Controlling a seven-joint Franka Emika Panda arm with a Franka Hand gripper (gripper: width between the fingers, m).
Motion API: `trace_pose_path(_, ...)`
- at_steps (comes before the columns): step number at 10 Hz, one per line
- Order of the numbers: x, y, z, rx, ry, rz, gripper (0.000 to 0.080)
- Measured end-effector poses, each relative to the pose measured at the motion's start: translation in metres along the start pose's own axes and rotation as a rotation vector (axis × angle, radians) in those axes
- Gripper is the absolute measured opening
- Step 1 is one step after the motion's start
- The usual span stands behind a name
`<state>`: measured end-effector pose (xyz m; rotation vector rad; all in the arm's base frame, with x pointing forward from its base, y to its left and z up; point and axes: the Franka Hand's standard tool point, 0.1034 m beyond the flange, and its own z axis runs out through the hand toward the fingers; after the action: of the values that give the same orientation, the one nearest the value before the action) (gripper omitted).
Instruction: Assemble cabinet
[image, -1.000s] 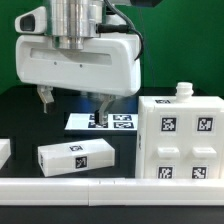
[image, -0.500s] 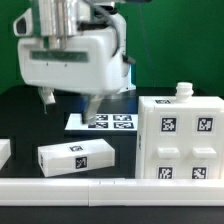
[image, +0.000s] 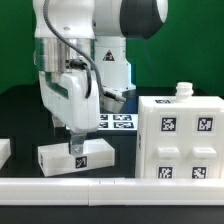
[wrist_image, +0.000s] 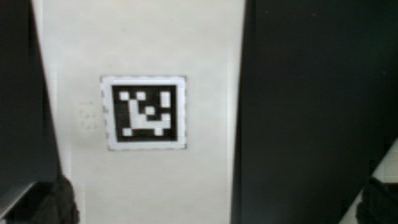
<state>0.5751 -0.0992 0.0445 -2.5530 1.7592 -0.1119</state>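
The cabinet (image: 184, 140), a large white box with square tags and a small round knob (image: 183, 90) on top, stands at the exterior view's right. A smaller long white block (image: 60, 157) with several tags lies on the black table in front of the arm. My gripper (image: 75, 148) hangs just above this block, near one of its tags, well to the exterior view's left of the cabinet. In the wrist view the block (wrist_image: 143, 60) and one of its tags (wrist_image: 146, 112) fill about half the frame. The gripper (wrist_image: 210, 205) is open and holds nothing, with a dark fingertip (wrist_image: 36, 203) at the block's edge.
The marker board (image: 118, 122) lies flat behind the block. A white rail (image: 70, 186) runs along the front edge. Another white part (image: 3, 151) shows at the exterior view's left edge. A pale part (wrist_image: 384, 160) shows at the wrist view's edge.
The arm has turned its wrist, moved toward the exterior view's left and come down from above the marker board to just over the long white block.
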Motion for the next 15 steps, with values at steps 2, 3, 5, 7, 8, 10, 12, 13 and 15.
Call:
trace_pose_path(2, -0.002, 0.013, 0.009, -0.012, -0.013, 0.005, 0.0797)
trace_pose_path(3, -0.002, 0.025, 0.014, -0.009, -0.022, 0.010, 0.0797)
trace_pose_path(5, -0.007, 0.036, 0.020, 0.018, -0.029, 0.058, 0.0797)
trace_pose_path(7, -0.025, 0.032, 0.027, 0.017, -0.030, 0.055, 0.0797)
trace_pose_path(8, -0.031, 0.030, 0.031, 0.010, -0.031, 0.055, 0.0797)
trace_pose_path(10, -0.032, 0.028, 0.036, 0.006, -0.030, 0.055, 0.0797)
trace_pose_path(12, -0.032, 0.028, 0.036, 0.006, -0.030, 0.053, 0.0797)
trace_pose_path(13, -0.032, 0.028, 0.036, 0.006, -0.030, 0.053, 0.0662)
trace_pose_path(15, -0.031, 0.028, 0.035, 0.007, -0.030, 0.050, 0.0552)
